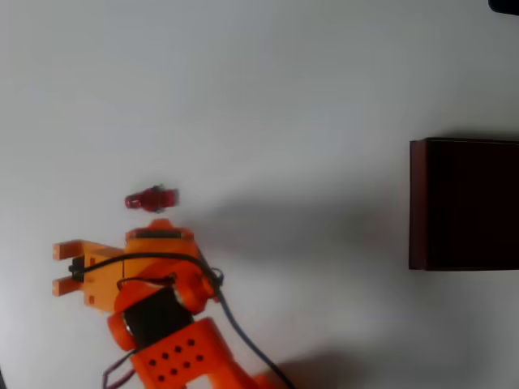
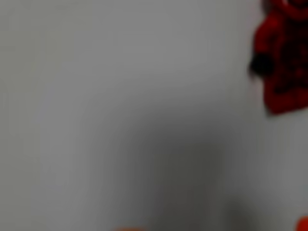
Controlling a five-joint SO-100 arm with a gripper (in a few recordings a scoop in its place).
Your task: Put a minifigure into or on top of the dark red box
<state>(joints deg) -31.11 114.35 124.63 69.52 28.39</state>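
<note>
The tiny red minifigure (image 1: 152,198) lies on its side on the white table, left of centre in the overhead view. My orange gripper (image 1: 58,268) is just below it, fingers pointing down at the table, open with nothing between them. The figure does not touch the gripper. The dark red box (image 1: 418,203) stands at the right edge, far from both, its dark interior cut off by the frame. In the blurred wrist view the minifigure (image 2: 283,57) shows large at the upper right edge over the pale table.
The orange arm (image 1: 174,340) with its black cable (image 1: 243,340) comes in from the bottom edge. A dark object (image 1: 504,5) sits in the top right corner. White tabletop (image 1: 308,97) stretches between figure and box.
</note>
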